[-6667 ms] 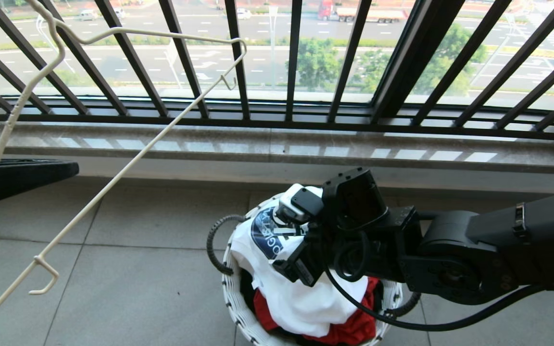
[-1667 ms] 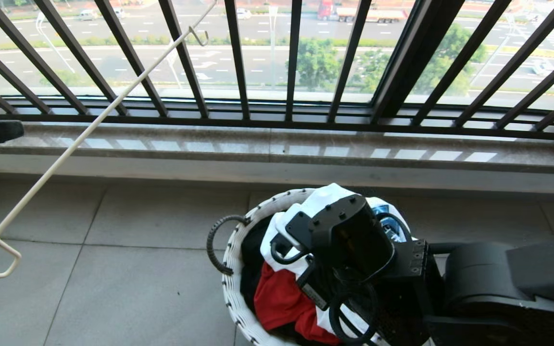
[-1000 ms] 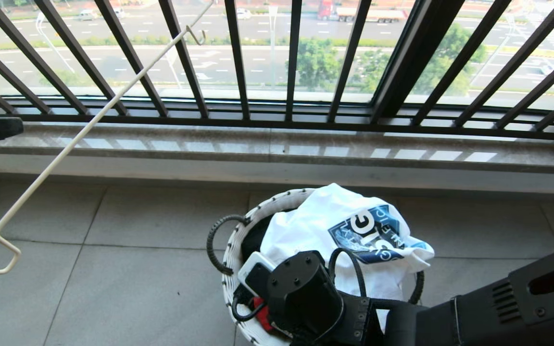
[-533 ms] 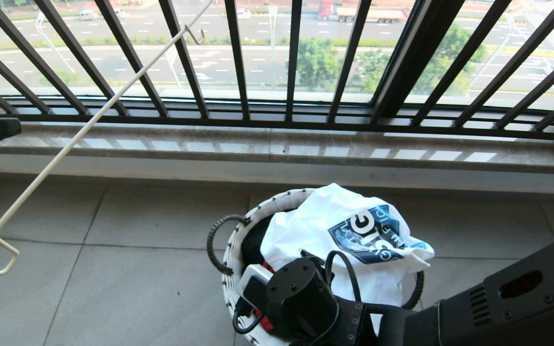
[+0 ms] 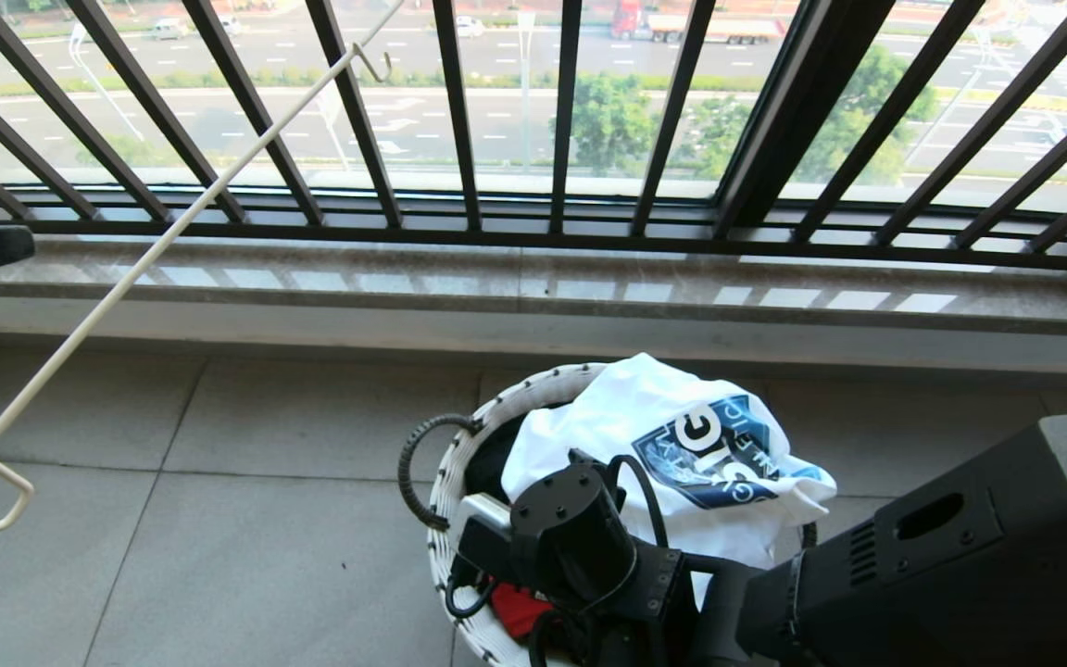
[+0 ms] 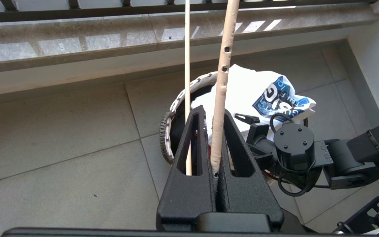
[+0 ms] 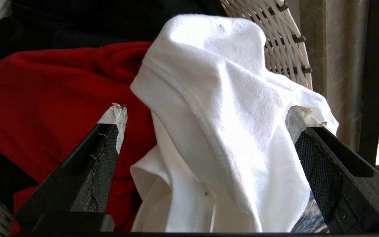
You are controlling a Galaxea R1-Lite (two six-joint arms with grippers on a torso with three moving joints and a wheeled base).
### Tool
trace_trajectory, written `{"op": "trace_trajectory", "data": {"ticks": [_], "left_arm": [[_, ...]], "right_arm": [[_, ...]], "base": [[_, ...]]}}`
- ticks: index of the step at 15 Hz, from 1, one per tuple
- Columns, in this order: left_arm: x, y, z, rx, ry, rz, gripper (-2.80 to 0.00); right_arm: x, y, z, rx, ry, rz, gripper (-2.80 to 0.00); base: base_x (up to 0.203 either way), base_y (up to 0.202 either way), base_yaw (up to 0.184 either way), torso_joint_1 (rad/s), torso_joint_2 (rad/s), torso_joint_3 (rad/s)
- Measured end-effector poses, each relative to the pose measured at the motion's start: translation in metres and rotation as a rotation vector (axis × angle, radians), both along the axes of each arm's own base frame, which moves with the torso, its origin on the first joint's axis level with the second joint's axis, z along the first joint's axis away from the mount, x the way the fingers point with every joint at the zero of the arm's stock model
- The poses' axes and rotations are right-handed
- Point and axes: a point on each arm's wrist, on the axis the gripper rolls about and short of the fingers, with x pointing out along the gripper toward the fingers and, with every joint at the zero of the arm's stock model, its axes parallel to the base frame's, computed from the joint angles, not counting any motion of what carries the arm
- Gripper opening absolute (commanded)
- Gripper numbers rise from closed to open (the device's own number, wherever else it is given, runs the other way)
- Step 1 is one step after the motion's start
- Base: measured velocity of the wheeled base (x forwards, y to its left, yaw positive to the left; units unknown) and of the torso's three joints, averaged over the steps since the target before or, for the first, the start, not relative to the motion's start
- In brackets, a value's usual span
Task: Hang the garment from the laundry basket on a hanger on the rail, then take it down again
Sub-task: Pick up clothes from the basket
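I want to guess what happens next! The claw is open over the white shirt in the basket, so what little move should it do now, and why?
Probably close. The right gripper is open with a fold of the T-shirt between its fingers, in the laundry basket. The left gripper already holds the hanger.

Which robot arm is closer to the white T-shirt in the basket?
The right. Its end effector is open around a fold of the white T-shirt; the left end effector is up off to the side, shut on the hanger.
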Motion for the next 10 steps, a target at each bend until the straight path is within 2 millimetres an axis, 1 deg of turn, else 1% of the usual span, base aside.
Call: {"op": "trace_trajectory", "data": {"ticks": [2, 5, 10], "left_arm": [[-0.001, 0.0, 0.0, -0.001, -0.003, 0.0, -2.8], [-0.003, 0.001, 0.001, -0.003, -0.008, 0.0, -2.8], [-0.003, 0.001, 0.001, -0.003, -0.01, -0.001, -2.8]], "right_arm": [[0.009, 0.004, -0.002, -0.009, -0.034, 0.001, 0.0], [0.023, 0.002, -0.005, -0.041, -0.086, -0.003, 0.0], [0.025, -0.002, -0.011, -0.088, -0.081, 0.0, 0.0]], "base": [[0.0, 0.0, 0.0, 0.0, 0.0, 0.0], [0.0, 0.0, 0.0, 0.0, 0.0, 0.0], [0.0, 0.0, 0.0, 0.0, 0.0, 0.0]]}}
